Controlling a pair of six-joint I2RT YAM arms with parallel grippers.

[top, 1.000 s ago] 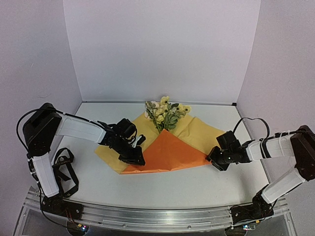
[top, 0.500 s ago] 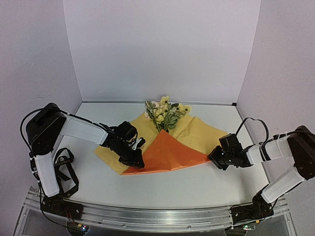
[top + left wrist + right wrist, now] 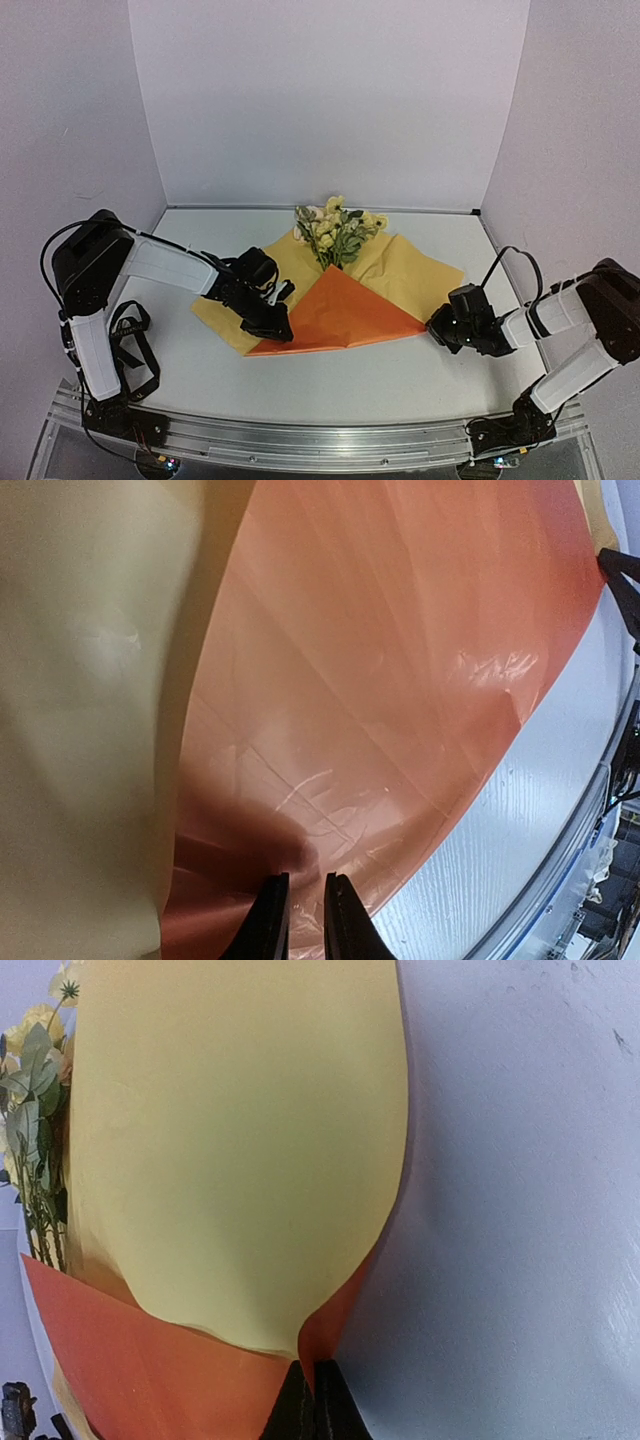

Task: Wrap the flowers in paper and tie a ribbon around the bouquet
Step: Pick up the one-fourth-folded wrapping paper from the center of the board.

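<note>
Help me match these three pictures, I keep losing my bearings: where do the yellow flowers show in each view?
Top external: the flowers lie at the far middle, at the back edge of the sheet.
Left wrist: not in it.
Right wrist: flowers along the upper left edge.
Shared landmark: the paper, its orange fold visible in all three.

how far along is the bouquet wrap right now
Done: the flowers lie on the paper, and its near corner is folded over the stems, orange face up. In hand: the left gripper is open over that fold while the right gripper is shut on the right corner. Left: fold the left and right sides over, then tie the ribbon; none is on yet.
</note>
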